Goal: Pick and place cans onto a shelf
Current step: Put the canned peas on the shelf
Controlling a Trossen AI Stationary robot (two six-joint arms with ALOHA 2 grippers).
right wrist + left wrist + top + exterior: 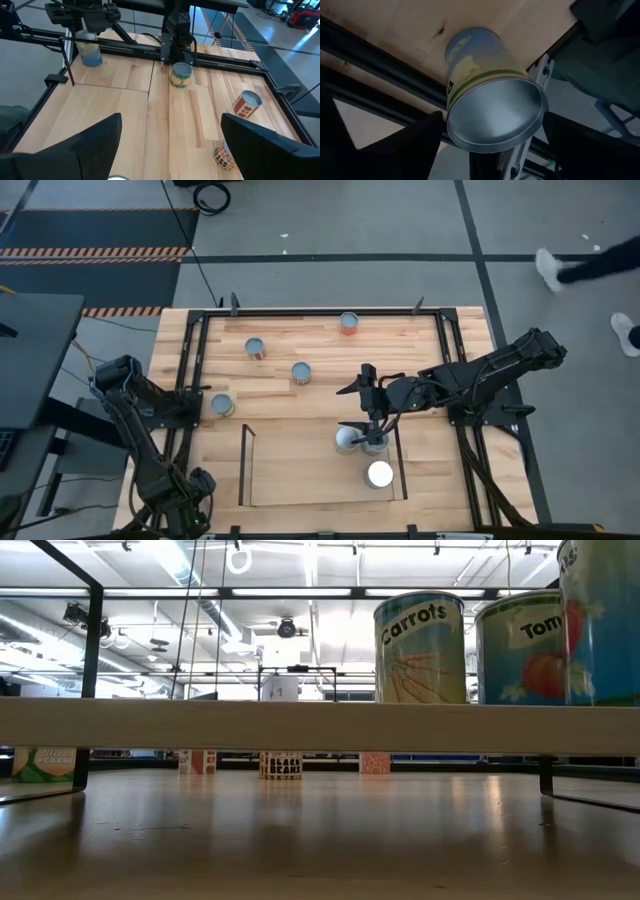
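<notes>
The right gripper [372, 442] is hanging over the shelf [248, 470], right above two cans [347, 440] standing near the shelf's right rail. Its fingers [90, 145] are spread wide with nothing between them in the wrist view, so it's not gripping anything. A third can [379, 474] sits just beside those two. Four more cans (scattered around the upper table [420, 360]) are well apart from the shelf. The left gripper [190, 485] waits at the table's left edge, near a yellowish can [490, 95]. Looks apart, but hard to tell.
</notes>
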